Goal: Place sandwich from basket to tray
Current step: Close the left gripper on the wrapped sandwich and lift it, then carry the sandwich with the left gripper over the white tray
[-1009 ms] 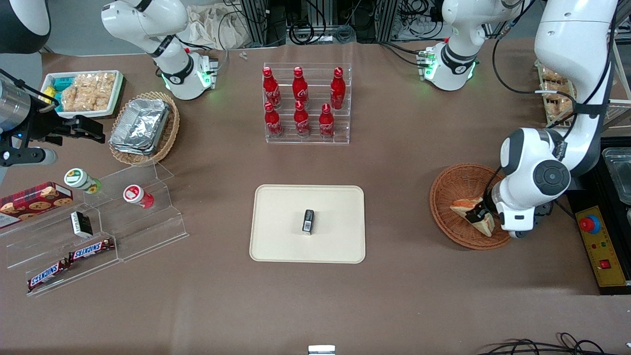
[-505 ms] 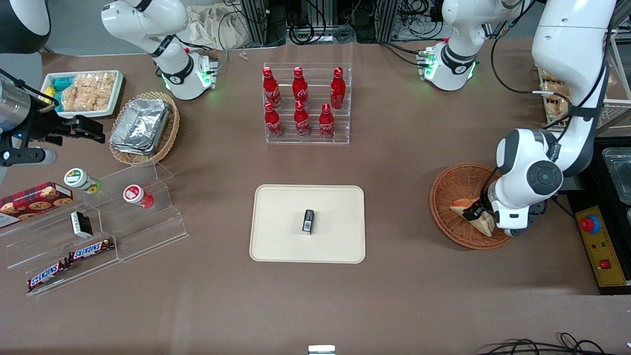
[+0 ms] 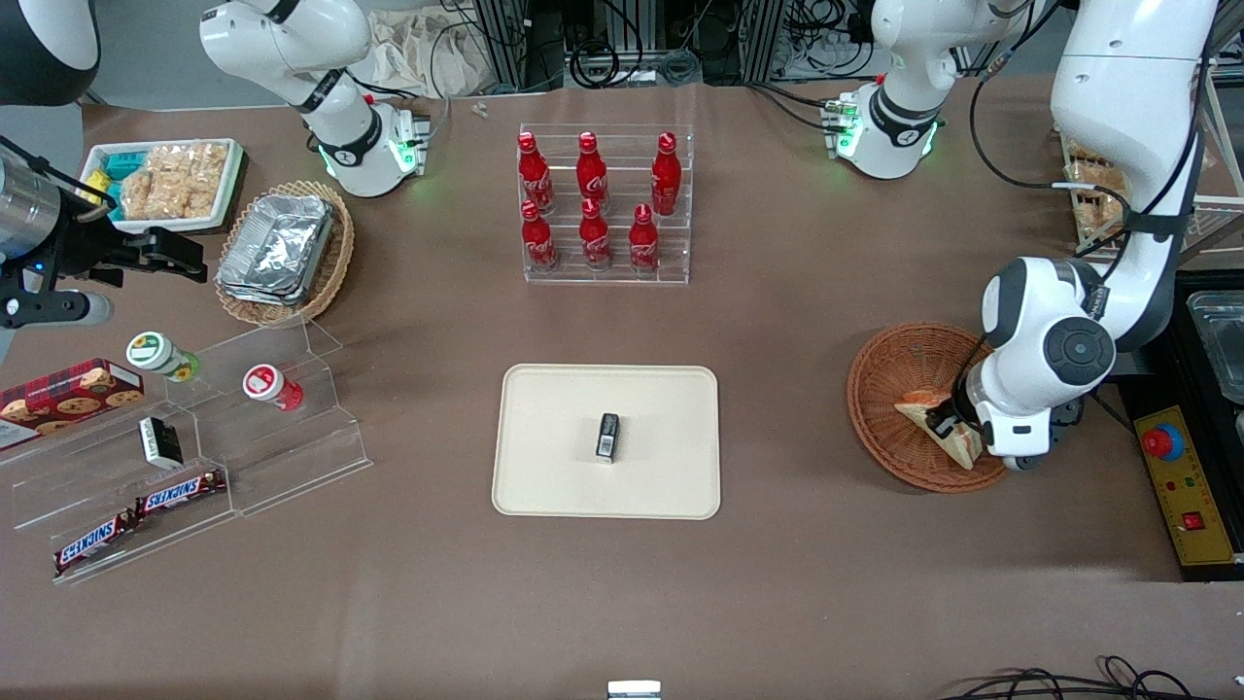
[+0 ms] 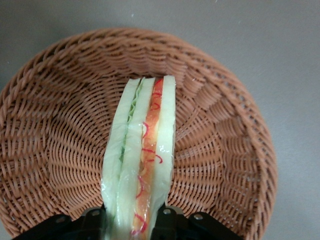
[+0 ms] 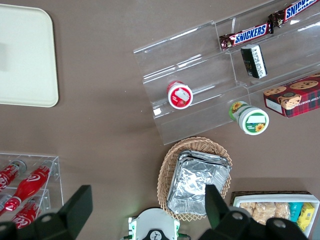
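Front view. The claw (image 3: 945,425) sits low inside the basket (image 3: 889,374), at the working arm's end of the surface (image 3: 826,583). Compared with a second ago the wrist has shifted a little and the sandwich (image 3: 935,425) has turned with it: its long edge now runs steeper across the basket, with less bread showing toward the tray. My reading: the wedge has been gripped but is not yet coming up, so the grip looks made but the carry has not begun. The sandwich is still within the basket rim. The tray (image 3: 544,486) lies mid-surface, well apart from the basket, with a small dark box (image 3: 607,436) standing near its middle; the drop spot will have to avoid it.

Left wrist view. The sandwich (image 4: 141,160) stands on edge, filling side toward the camera: green layer, pale bread, orange-red layer, under clear wrap. Its near end runs straight between the two dark fingers (image 4: 172,226), which press on either bread face. So the claw (image 4: 134,226) is narrowed down onto the sandwich, holding it by its near end; the rest juts out over the basket (image 4: 60,130) floor. I cannot tell whether the outer tip still touches the weave.

Right wrist view. One end of the tray (image 5: 25,60) shows, bare. No sandwich there yet.
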{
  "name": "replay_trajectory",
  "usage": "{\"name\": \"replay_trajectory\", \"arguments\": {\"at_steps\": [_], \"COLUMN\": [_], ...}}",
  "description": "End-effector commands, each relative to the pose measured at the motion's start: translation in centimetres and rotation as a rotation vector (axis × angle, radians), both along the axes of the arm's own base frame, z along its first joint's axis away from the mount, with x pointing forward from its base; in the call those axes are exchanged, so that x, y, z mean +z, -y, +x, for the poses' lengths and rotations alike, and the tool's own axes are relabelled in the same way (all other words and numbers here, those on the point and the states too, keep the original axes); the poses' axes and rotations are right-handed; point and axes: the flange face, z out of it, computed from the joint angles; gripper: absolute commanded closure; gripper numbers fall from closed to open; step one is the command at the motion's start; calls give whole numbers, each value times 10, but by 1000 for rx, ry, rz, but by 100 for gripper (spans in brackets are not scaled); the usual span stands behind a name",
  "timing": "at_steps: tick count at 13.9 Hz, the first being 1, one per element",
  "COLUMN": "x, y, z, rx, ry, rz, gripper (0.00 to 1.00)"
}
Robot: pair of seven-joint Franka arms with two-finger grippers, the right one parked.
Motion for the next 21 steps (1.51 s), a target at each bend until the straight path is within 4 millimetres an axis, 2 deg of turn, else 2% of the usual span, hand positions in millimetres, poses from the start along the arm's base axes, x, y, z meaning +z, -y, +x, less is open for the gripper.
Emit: {"name": "replay_trajectory", "arguments": {"at_steps": [1, 4, 5, 7, 9, 11, 12, 14, 15, 19, 21], "x": [40, 98, 123, 175, 219, 244, 246, 239, 233, 186, 157], "y": [-2, -1, 0, 25, 34, 77, 96, 145, 163, 238, 283], "z": [5, 18, 23, 33, 37, 37, 35, 32, 35, 41, 34], "rx": [4, -1, -3, -80, -132, -215, -255, -376, -460, -614, -689], "ry": [60, 42, 34, 14, -34, -24, -18, -13, -11, -24, -9], "rz": [30, 42, 48, -11, -57, -89, -96, -123, -139, -239, -193], "gripper": [100, 100, 100, 100, 100, 100, 100, 100, 100, 100, 100]}}
